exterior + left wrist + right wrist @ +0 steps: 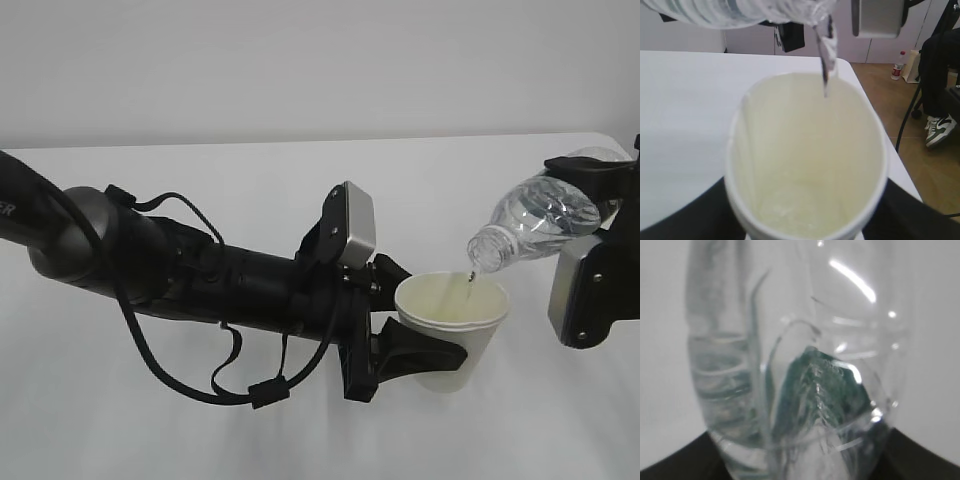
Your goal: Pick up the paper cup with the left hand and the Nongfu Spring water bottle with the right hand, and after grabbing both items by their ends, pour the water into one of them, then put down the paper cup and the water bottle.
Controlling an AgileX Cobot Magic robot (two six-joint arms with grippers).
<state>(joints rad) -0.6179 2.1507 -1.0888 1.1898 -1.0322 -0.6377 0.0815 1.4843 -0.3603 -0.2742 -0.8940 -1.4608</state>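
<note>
Pouring water (825, 70) from the bottle (535, 222) clamped between right gripper (600, 215) fingers into the cup (452, 330) clamped between left gripper (415, 335) fingers; next, righting the bottle and setting both down.

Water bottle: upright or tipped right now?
Tipped: the water bottle lies neck-down over the paper cup, a thin stream of water falling in.
</note>
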